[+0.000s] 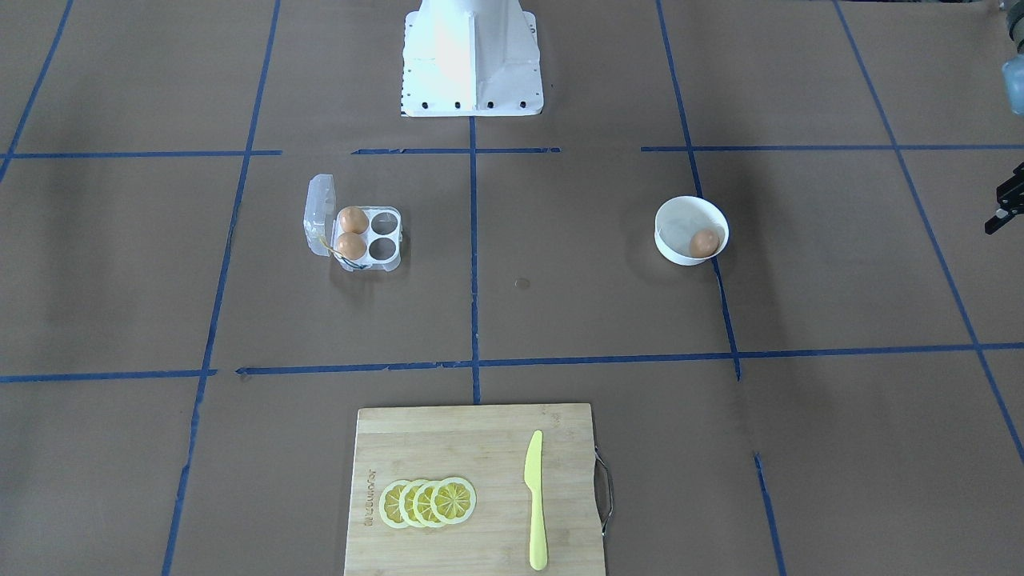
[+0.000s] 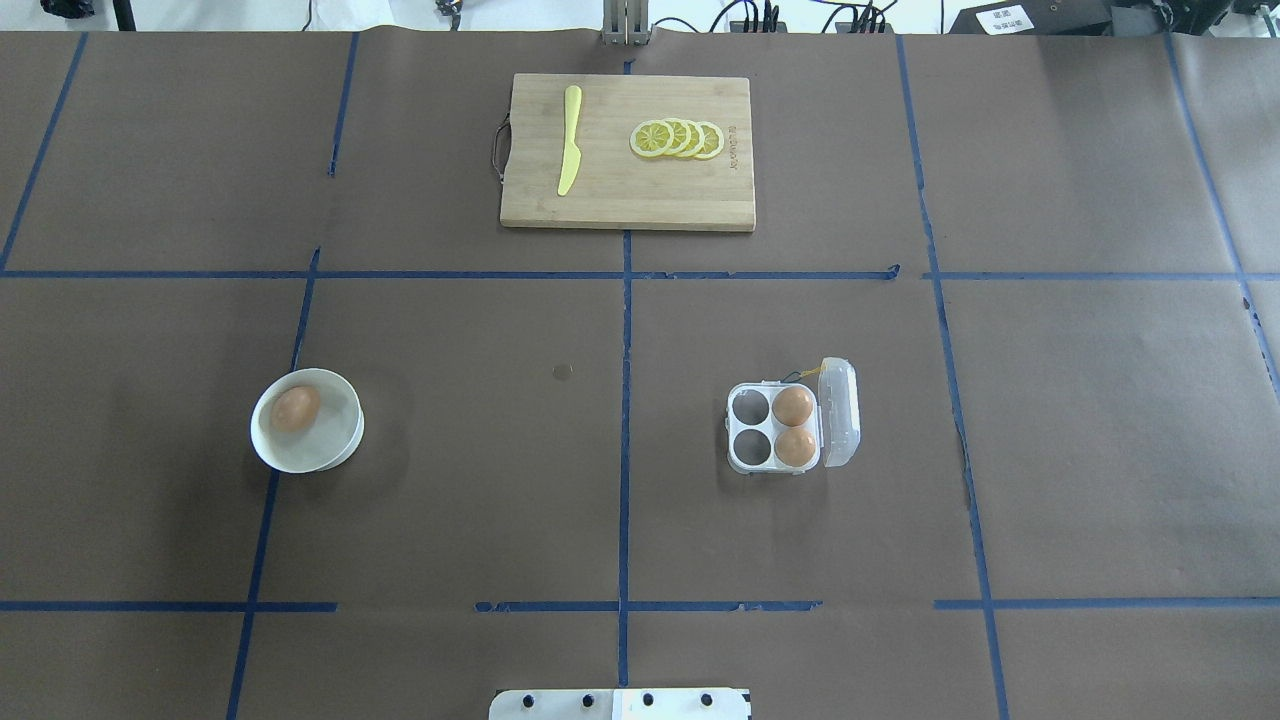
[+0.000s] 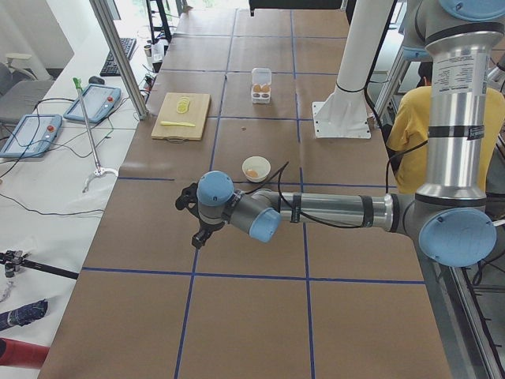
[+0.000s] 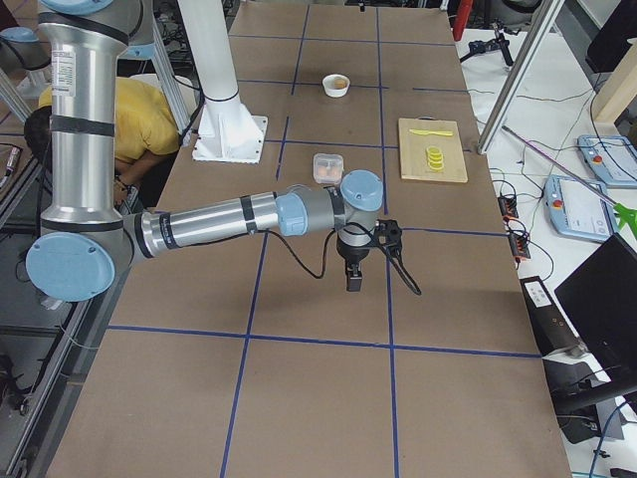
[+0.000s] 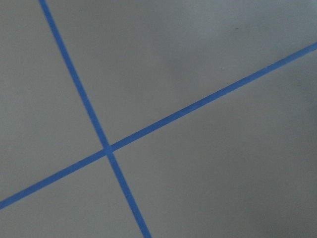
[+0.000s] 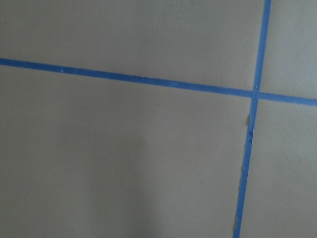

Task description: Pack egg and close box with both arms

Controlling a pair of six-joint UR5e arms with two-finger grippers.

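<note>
The left gripper (image 1: pixel 1006 204) is cut off at 3 o'clock; its jaws and those of the right gripper (image 4: pixel 353 279) cannot be judged.

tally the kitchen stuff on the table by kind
eggs: 3
box: 1
bowl: 1
cutting board: 1
knife: 1
lemon slices: 4
total: 11
</note>
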